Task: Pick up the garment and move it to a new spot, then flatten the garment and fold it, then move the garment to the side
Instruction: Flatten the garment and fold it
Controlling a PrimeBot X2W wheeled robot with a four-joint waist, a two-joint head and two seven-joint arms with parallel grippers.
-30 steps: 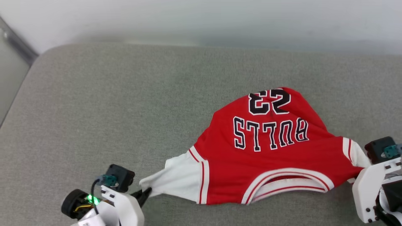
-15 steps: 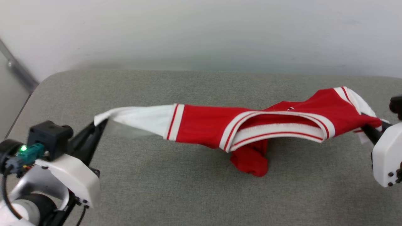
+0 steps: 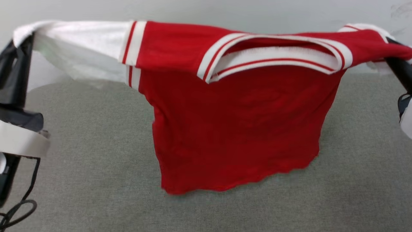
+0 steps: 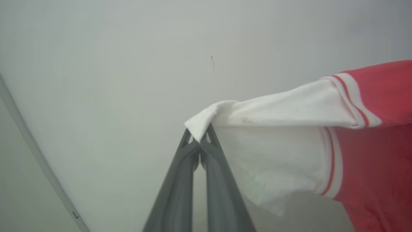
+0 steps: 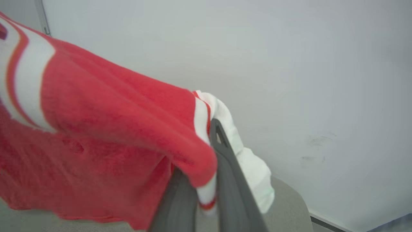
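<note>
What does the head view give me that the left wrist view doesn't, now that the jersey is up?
Head view adds: the garment's full red body hanging toward the grey surface, its striped collar, and the right tool shut on the far sleeve. Left wrist view adds: a close look at the left tool pinched shut on the very corner of the white sleeve. Both: that white sleeve, its striped trim and red fabric beside it.
</note>
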